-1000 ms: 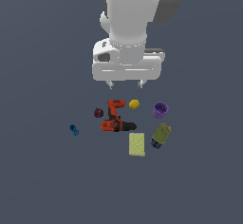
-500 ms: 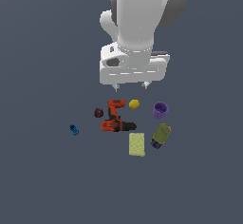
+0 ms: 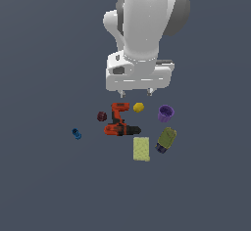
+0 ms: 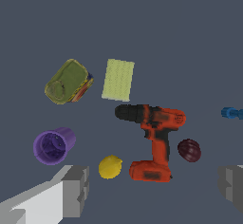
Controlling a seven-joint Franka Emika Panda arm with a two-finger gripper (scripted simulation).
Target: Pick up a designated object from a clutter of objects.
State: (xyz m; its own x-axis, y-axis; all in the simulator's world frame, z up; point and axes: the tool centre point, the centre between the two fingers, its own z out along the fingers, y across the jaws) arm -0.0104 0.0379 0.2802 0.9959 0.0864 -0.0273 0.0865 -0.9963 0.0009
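Observation:
The small yellow lemon (image 3: pixel 138 107) lies on the grey floor between the orange-black drill (image 3: pixel 119 121) and the purple cup (image 3: pixel 165 113). In the wrist view the lemon (image 4: pixel 110 166) lies beside the drill's base (image 4: pixel 152 135). My gripper (image 3: pixel 136 93) hangs open and empty above the clutter, its fingertips (image 3: pixel 122 94) still high above the drill and lemon. In the wrist view my gripper (image 4: pixel 154 185) shows both fingers (image 4: pixel 76 190) spread wide apart, with nothing between them.
A pale yellow sponge (image 3: pixel 141 149) and an olive-green can (image 3: pixel 166 139) lie in front of the drill. A dark red knob (image 3: pixel 102 116) sits at the drill's side. A small blue piece (image 3: pixel 76 134) lies apart on the exterior view's left.
The gripper has come down toward the clutter, with its fingertips still well above the drill and lemon. The objects have not moved.

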